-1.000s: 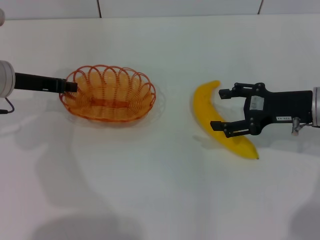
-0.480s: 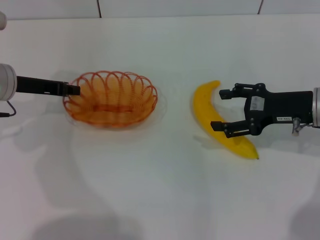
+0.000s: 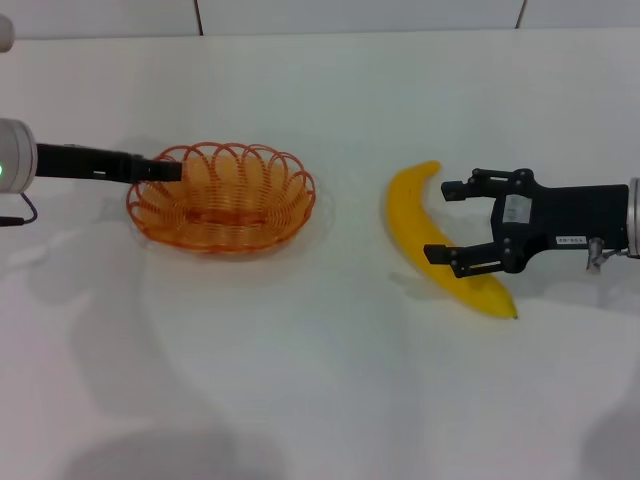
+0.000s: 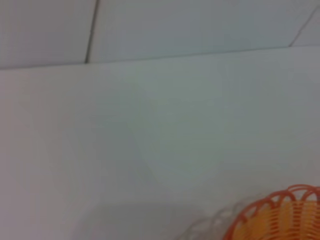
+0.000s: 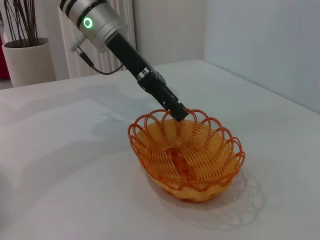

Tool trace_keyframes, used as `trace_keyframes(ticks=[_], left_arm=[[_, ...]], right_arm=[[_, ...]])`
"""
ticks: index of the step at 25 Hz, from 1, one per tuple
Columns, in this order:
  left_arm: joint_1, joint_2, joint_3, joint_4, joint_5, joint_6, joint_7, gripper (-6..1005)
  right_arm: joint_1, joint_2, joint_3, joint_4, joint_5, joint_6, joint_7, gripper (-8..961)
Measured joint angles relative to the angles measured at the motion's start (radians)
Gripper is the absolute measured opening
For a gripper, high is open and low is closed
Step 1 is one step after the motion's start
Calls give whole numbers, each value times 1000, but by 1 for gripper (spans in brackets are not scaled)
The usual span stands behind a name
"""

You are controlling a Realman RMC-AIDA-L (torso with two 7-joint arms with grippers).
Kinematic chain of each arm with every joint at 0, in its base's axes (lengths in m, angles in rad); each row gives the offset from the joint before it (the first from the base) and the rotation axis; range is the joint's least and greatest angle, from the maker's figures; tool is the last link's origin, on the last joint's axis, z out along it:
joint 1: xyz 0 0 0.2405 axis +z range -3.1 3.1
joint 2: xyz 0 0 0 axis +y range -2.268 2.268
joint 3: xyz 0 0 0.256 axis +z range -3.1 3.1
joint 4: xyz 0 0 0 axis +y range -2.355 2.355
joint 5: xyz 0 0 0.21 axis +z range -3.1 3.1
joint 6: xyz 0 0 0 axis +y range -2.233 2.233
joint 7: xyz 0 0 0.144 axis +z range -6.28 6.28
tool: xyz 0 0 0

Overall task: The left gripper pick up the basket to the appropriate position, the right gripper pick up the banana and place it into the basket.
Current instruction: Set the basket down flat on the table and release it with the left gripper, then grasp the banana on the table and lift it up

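The basket (image 3: 222, 197) sits on the white tabletop (image 3: 320, 380) toward its left edge, slightly nearer the far edge than the near one. Being open wire loops, it looks light and fairly stiff, though the scalloped rim would probably flex a little under a pinch; that rim is the natural place to take it. The left claw (image 3: 168, 168) reaches in from the left edge and meets that rim at the basket's left end. Its fingers are about half open and still opening at the rim, though from the head and right wrist views I cannot tell for certain that they are clear of it.

The banana (image 3: 436, 241) lies toward the right edge, well apart from the basket. It should be light, smooth-skinned and easy to bruise, best held across its thick middle. The right claw (image 3: 447, 220) is spread wide, one finger over the banana's lower half, gripping nothing.
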Motion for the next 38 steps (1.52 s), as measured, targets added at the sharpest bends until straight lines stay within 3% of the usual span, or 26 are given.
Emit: trace_keyframes(ticks=[8,24,38], left_arm=[[19,0,0,15,-39,-2,132,653],[195,-2,0,66,-326,37,553,661],[391,-3,-2,-21,-584,221,1008,661]], right_arm=[[-6,-2,7,0,0,0,0,905],[-11,2,11,0,9,0,18,905],[-22,5,14,-8,101,28,16,904]])
